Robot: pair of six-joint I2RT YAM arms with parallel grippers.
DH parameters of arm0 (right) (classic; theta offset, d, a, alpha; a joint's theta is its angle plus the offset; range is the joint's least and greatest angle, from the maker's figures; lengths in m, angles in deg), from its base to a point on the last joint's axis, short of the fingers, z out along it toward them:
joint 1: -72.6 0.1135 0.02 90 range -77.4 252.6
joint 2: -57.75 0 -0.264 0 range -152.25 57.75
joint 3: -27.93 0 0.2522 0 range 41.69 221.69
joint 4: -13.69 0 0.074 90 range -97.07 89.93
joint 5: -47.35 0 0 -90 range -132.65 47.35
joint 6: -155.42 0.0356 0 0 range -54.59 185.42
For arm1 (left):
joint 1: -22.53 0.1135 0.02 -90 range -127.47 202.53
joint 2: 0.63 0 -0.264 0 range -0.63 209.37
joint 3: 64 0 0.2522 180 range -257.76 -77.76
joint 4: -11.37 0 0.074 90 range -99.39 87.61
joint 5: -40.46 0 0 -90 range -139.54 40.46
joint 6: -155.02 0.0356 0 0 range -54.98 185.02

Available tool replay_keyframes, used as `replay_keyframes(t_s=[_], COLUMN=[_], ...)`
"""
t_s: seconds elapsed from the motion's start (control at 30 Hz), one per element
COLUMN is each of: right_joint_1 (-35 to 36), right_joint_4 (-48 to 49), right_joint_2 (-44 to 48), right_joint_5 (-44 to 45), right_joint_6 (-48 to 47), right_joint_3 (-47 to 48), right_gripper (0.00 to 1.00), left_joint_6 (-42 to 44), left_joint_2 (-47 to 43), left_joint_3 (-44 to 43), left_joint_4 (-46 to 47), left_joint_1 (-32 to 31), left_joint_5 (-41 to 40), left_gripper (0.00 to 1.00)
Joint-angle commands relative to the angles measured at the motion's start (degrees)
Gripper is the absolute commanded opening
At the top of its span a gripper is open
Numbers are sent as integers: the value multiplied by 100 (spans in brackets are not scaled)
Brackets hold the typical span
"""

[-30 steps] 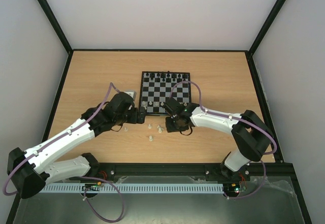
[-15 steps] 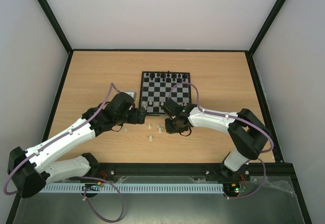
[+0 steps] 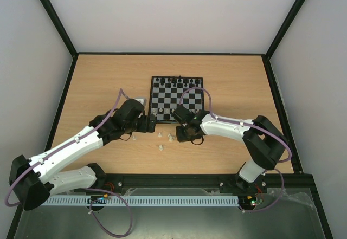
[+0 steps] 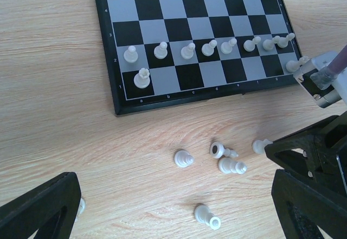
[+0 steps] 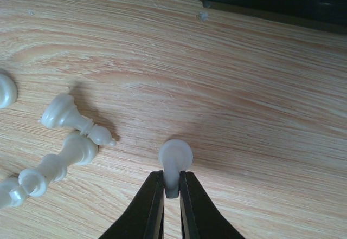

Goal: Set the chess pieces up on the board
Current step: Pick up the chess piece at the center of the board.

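The board [image 3: 190,95] lies mid-table, and its near rows show in the left wrist view [image 4: 179,76]. Several white chess pieces [image 4: 209,47] stand in a row on it, with one more on the near corner square [image 4: 142,78]. Loose white pieces [image 4: 231,166] lie on the table in front of it, also seen from above [image 3: 161,147]. My right gripper [image 5: 171,187] is shut on one white piece [image 5: 175,155] at table level, beside the others [image 5: 68,117]. From above it [image 3: 176,135] sits just off the board's near edge. My left gripper [image 4: 173,201] is wide open and empty above the loose pieces.
Black pieces [image 3: 177,80] stand along the board's far rows. A small pale object [image 3: 140,99] lies left of the board by the left arm. One white piece [image 3: 133,137] lies apart under the left wrist. Black frame rails edge the table.
My right gripper has shifted slightly left and nearer to the loose pieces. The left arm has barely moved.
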Motion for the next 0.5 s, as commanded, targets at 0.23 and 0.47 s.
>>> replay_keyframes(t_s=[0.23,0.47], right_joint_1=[40,-407], right_joint_4=[-778,-1097], right_joint_2=[-36,-71], right_joint_5=[495,772], right_joint_6=[-163,-513], right_joint_3=[522,955], right_gripper=[4,4], left_joint_6=[55,88], left_joint_2=[43,16], left_joint_3=[71,28], left_joint_4=[70,49], left_joint_1=[17,26], left_joint_5=[-36,-43], left_gripper=[99,99])
